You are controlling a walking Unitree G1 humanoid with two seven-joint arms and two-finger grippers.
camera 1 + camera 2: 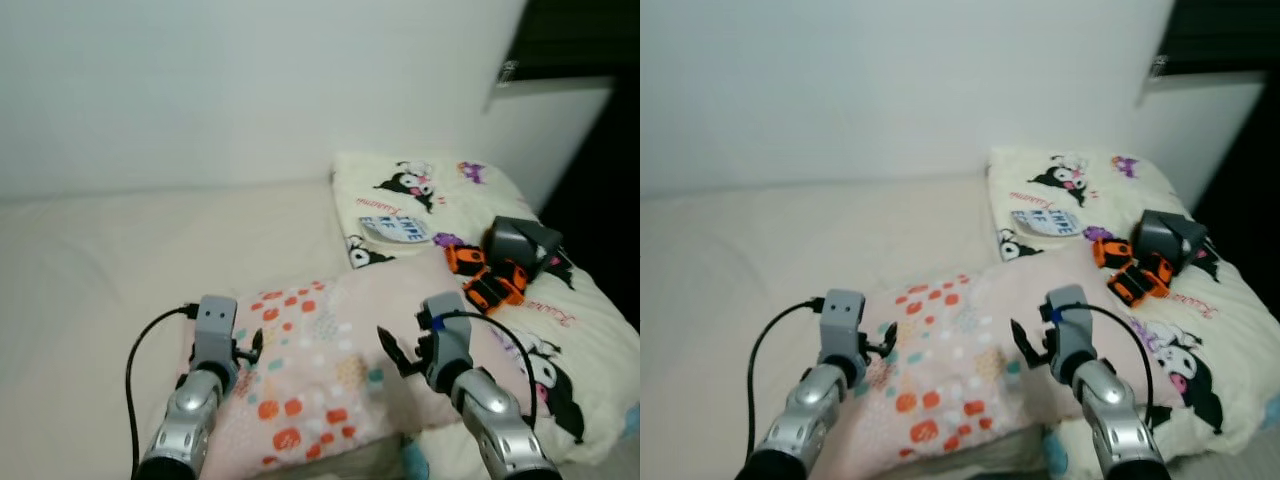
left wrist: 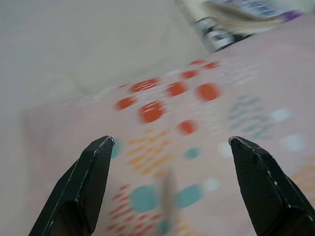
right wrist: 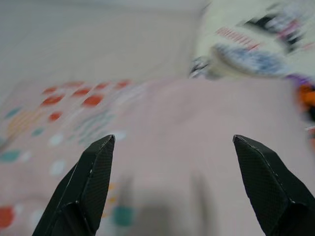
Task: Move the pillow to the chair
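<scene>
- Pink spotted pillow (image 1: 320, 370) lies near you on the bed; soft and light, it will sag.
- Left gripper (image 2: 170, 184) and right gripper (image 3: 174, 184) hover wide open; pinch its opposite side edges.

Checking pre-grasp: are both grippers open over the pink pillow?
Both open. The left gripper and right gripper each show their fingers spread wide, with the pink pillow lying flat on the bed between them, not yet gripped.

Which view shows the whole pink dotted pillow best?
The left eye view: the pillow lies whole on the bed, both open grippers above it. The right eye view matches; the wrist views give blurred close patches.
</scene>
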